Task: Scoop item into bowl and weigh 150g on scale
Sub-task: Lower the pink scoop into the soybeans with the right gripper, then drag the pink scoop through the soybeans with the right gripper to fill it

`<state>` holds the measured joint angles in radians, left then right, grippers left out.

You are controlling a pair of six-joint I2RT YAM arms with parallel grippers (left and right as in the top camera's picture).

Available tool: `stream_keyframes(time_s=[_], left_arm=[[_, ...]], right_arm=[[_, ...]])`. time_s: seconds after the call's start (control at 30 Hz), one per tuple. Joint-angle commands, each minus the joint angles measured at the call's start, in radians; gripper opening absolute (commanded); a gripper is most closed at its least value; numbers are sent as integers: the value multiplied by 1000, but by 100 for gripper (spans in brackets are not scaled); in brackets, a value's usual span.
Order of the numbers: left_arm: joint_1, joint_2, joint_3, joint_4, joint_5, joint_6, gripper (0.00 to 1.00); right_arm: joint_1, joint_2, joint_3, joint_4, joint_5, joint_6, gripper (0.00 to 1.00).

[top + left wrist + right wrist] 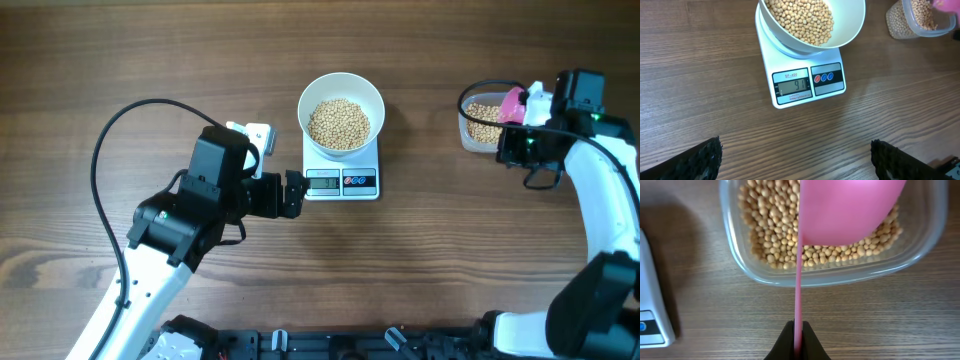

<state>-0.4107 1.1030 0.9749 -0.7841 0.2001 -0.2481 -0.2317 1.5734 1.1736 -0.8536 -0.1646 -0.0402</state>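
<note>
Bowl: white, sitting on the far part of the scale, half full of beans.
Scale: middle of the tabletop; its display and buttons on the near edge are not covered by the bowl.
Left pincer: spread wide and empty, just left of the scale's near-left corner.
Right pincer: pressed together on the thin handle of the pink scoop.
Scoop: its cup hangs over the clear tub and hides part of the beans below.
Tub: far right, well apart from the scale, with bare wood between them.
Cable: a black loop arching from the left arm.
</note>
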Motion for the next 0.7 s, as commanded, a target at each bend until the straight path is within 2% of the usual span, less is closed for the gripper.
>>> stream_keyframes(time_s=[0.0, 0.5, 0.57, 0.67], left_arm=[[-5, -3, 3, 3, 11, 9, 100], [-5, -3, 3, 3, 11, 9, 100], [-5, -3, 3, 3, 11, 9, 100], [-5, -3, 3, 3, 11, 9, 100]], right_arm=[[-2, -40, 27, -11, -22, 18, 4], [-2, -39, 27, -2, -55, 18, 6], [-2, -39, 27, -3, -55, 18, 9], [-2, -39, 27, -3, -55, 18, 5]])
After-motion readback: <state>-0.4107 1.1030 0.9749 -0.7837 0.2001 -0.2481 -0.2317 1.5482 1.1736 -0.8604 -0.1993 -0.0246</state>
